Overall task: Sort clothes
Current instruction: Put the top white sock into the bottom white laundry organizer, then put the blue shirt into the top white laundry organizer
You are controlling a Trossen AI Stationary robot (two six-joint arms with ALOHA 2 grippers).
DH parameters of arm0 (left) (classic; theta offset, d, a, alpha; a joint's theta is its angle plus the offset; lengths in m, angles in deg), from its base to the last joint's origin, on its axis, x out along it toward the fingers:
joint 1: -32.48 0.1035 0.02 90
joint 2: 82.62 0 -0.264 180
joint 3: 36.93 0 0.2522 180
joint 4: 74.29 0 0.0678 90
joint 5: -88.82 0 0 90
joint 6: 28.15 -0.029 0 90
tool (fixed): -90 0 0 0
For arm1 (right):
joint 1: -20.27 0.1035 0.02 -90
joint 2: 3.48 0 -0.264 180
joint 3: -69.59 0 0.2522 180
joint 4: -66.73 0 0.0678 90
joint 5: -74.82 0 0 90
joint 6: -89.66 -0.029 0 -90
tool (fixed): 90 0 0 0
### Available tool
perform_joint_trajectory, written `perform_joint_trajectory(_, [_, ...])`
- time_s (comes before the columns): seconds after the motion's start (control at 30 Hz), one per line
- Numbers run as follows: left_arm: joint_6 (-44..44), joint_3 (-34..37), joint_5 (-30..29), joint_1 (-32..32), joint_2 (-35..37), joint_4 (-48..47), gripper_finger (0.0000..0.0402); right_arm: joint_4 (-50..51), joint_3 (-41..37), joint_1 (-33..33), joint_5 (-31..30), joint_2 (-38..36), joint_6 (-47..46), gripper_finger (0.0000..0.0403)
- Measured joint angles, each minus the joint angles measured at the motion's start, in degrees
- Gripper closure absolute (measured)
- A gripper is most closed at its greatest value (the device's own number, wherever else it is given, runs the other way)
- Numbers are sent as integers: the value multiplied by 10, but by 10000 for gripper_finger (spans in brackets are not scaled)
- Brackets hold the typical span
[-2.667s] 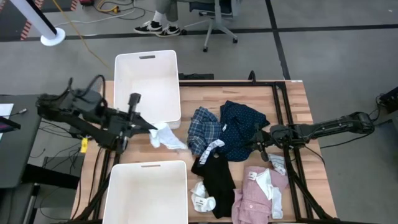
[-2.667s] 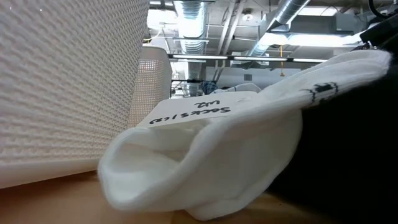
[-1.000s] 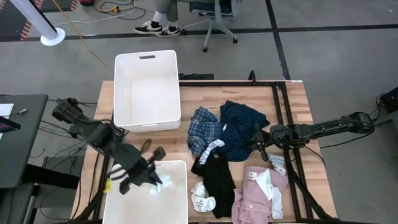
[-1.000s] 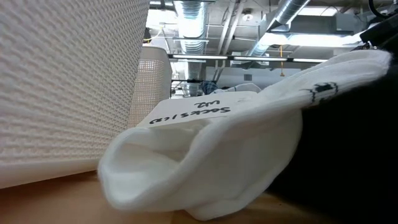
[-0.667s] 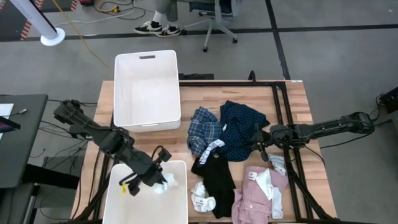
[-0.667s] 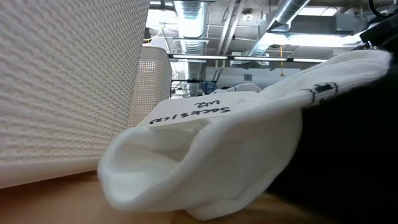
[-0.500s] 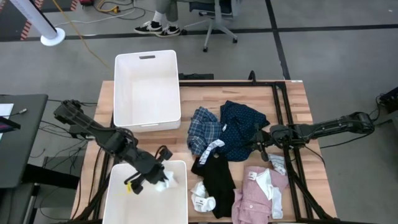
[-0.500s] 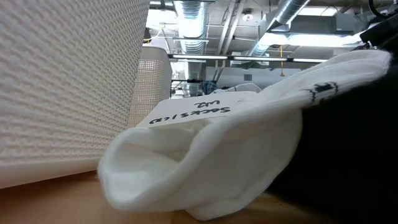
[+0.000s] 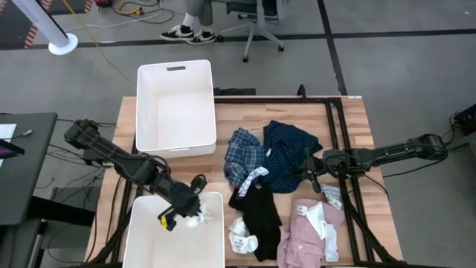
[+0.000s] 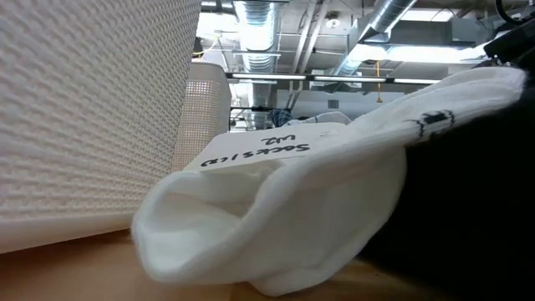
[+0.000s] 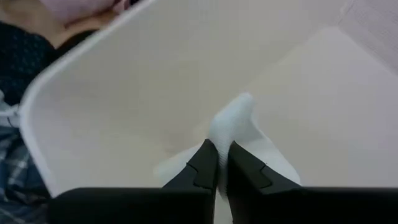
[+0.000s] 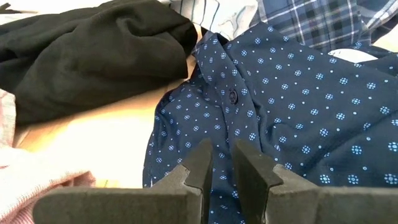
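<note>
High view: the left claw [image 9: 195, 212] sits in the lower left-centre of the frame, over the near white bin [image 9: 145, 238], pinching a white sock [image 9: 202, 218] just inside the bin's upper right corner. A second white bin [image 9: 175, 104] stands in the upper centre-left on the counter [image 9: 349, 126]. Right of centre lie the blue plaid shirt [image 9: 244, 152] and navy dotted shirt [image 9: 288, 155], with the black top [image 9: 260, 211], pink shirt [image 9: 306, 231] and more small white socks [image 9: 242, 237] below them. The right claw [image 9: 310, 171] rests on the navy shirt's right edge.

Low view: a white sock [image 10: 276, 226] fills the frame's centre, bin mesh at left.

Left wrist view: the claw [image 11: 219, 167] is closed on the sock [image 11: 249, 134] inside the bin.

Right wrist view: the claw [image 12: 221, 163], fingers slightly parted and empty, lies over the dotted shirt [image 12: 298, 112]; black top [image 12: 87, 50] is upper left.
</note>
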Motion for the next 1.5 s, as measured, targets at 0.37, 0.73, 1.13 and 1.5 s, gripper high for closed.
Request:
perform_joint_trajectory(0.37, [28, 7, -2, 0, 0, 8, 298, 0, 0, 0, 0, 0, 0, 321])
perform_joint_trajectory(0.73, [53, -13, -2, 0, 2, 28, 232, -76, 0, 0, 0, 0, -62, 321])
perform_joint_trajectory(1.13, [51, -49, -3, 0, 2, 28, 228, -184, 3, 1, 0, 0, -131, 321])
perform_joint_trajectory(1.5, [47, -49, -17, 0, 2, 27, 228, -262, 6, 1, 0, 0, -138, 321])
